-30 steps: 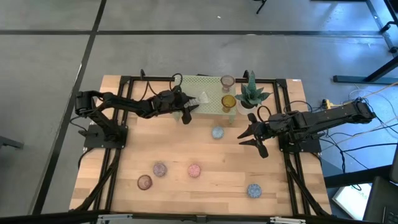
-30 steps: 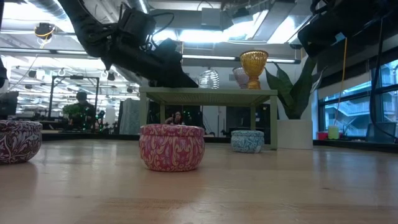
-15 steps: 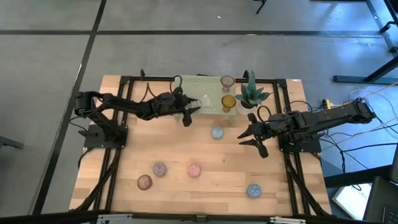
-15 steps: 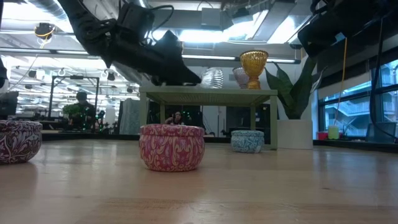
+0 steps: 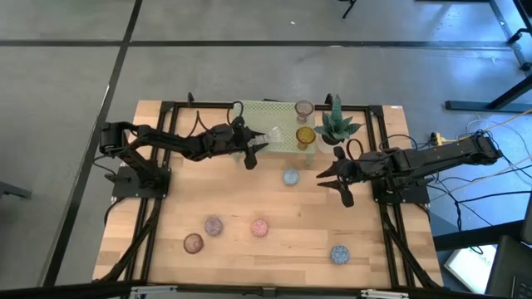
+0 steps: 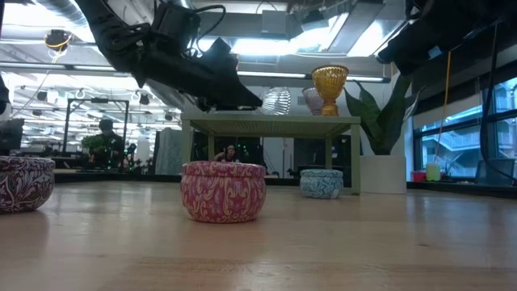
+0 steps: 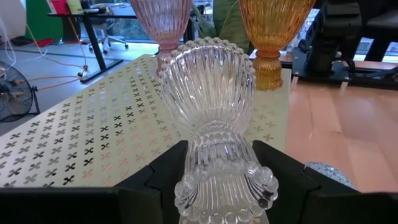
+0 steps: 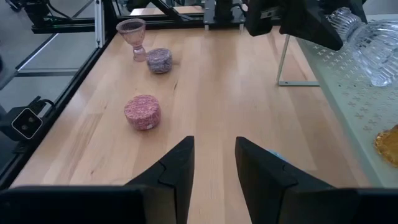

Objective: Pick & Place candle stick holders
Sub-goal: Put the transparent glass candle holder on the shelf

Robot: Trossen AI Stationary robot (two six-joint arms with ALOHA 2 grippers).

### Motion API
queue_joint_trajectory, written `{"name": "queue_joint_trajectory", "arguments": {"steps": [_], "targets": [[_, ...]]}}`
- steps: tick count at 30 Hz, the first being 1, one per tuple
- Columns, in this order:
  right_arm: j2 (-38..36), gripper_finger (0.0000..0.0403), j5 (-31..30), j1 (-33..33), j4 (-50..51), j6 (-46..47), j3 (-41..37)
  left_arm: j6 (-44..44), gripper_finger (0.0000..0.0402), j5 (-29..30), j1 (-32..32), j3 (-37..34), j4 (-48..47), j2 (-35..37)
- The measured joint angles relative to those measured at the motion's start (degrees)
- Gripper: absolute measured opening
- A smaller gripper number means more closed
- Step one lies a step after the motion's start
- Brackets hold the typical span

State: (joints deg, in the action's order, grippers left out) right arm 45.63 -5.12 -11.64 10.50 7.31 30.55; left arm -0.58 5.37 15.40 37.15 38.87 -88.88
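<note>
One clear ribbed glass candle holder point(image 7: 214, 118) sits clamped in your left gripper point(image 7: 217, 180), tilted over the pale green perforated stand point(image 7: 93, 124). Amber glass holder point(image 7: 272, 37) is close beyond; advance crooked & you'll knock it. Right gripper point(image 8: 214, 165) waits part-open, empty, over the table.

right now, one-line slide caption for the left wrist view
Left gripper holds a clear ribbed glass holder over the pale green perforated stand, near pink and amber holders.

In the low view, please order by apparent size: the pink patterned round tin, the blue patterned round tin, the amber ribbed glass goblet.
1. Pink patterned round tin, though it sits nearest the camera.
2. Amber ribbed glass goblet and blue patterned round tin look alike; both stand farther back, so no ranking.
</note>
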Motion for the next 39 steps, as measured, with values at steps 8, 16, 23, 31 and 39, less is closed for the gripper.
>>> {"name": "queue_joint_trajectory", "arguments": {"steps": [8,16,23,31,39], "targets": [[0.0,0.0121,0.1,0.0,0.0,0.2,0.0,-0.2,0.0163,0.0,-1.3,0.0,0.8,0.0],[0.0,0.0121,-1.8,0.0,-1.3,4.3,0.0,-0.2,0.0164,0.0,-2.3,0.0,1.6,0.8],[4.6,0.0135,-4.5,0.0,-8.6,4.2,0.1,-0.6,0.0164,0.1,-2.2,0.0,1.2,1.1],[15.7,0.0187,-6.4,0.0,-20.1,4.4,0.1,-0.6,0.0163,-0.4,-2.7,0.0,0.3,1.1],[23.0,0.0204,-16.3,0.0,-28.6,7.6,0.1,-0.7,0.0162,-2.3,-3.3,0.0,0.3,1.1]]}}
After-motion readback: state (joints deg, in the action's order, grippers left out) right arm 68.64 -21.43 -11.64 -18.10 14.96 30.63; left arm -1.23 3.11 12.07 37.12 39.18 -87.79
